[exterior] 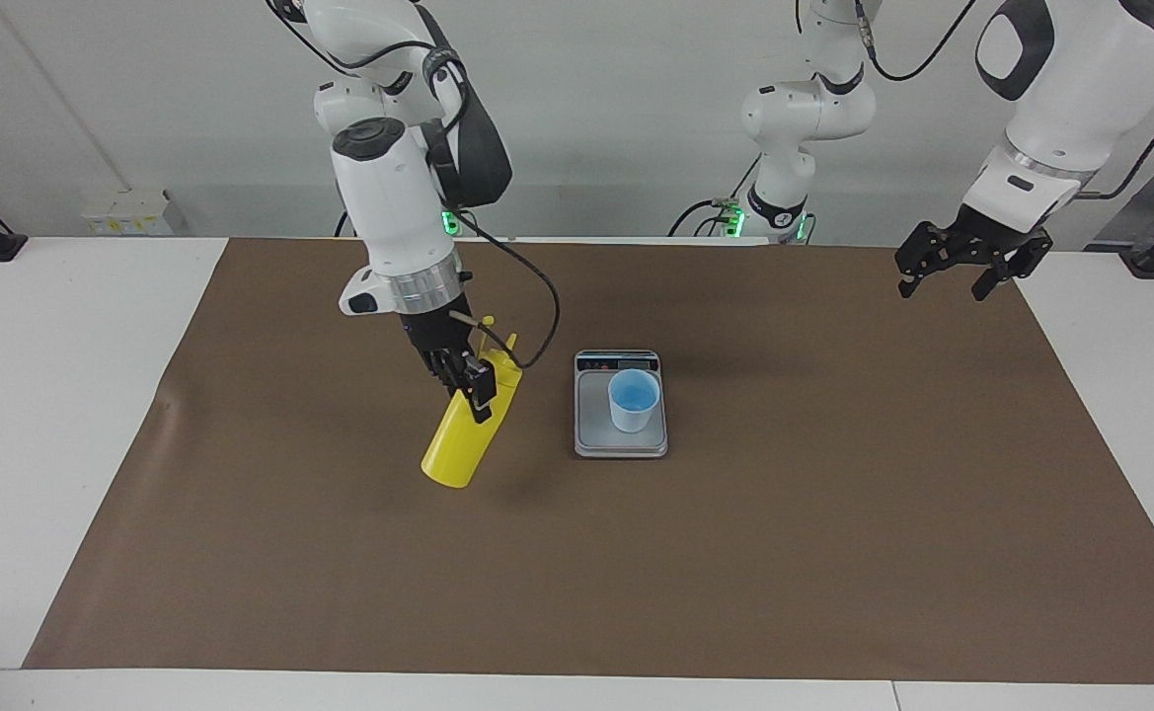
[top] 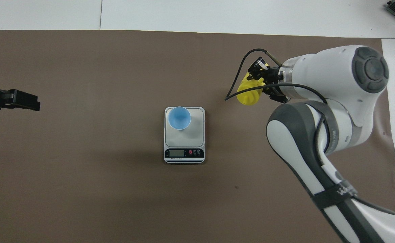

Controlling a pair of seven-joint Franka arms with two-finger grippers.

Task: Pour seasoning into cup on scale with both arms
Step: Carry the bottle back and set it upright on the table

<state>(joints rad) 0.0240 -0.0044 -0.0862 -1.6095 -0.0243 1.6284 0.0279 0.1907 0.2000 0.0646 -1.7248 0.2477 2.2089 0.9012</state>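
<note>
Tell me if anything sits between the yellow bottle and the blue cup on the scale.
Nothing visible does. The right gripper holds the bottle tilted over bare brown mat, toward the right arm's end of the table from the scale. Only open mat lies between it and the cup.

We observe the yellow squeeze bottle (exterior: 460, 439) tilted, nozzle uppermost, base low over the brown mat, toward the right arm's end from the scale (exterior: 621, 441). The light-blue cup (exterior: 633, 400) stands upright on the grey weighing plate (top: 197, 133).
</note>
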